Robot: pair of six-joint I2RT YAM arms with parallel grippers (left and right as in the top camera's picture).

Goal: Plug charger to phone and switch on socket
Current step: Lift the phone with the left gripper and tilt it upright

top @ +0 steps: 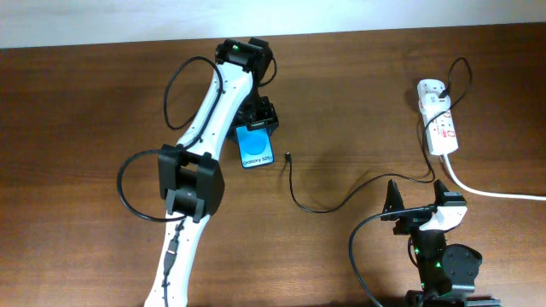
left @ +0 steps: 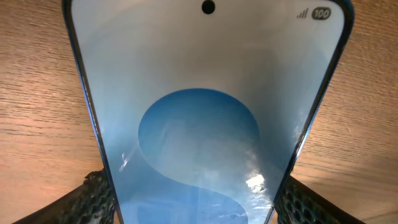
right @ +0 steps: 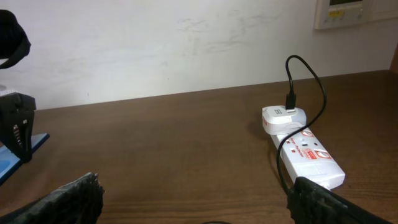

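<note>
The left gripper reaches across the wooden table and pinches the phone by its long edges. From overhead, its black body hides the handset's far end. The blue screen faces up, and its white text reads Galaxy S25. In the left wrist view the phone fills the picture, and its near end is cut off by the bottom edge. Only the tips of the two meshed fingers show, one at each lower corner, against the phone's sides.

The charger lies slack on the table. Its plug tip rests just beside the phone's right edge, apart from it. The thin black cable loops towards the right gripper, then climbs to a white adapter seated at the far end of the socket. The socket lies at the table's right side, and a thick white cord trails off the frame's edge. Its red-marked switches are too small to tell whether they are on or off.

The right gripper hangs spread wide over the near edge, holding nothing. The frame bottom crops its arm.
</note>
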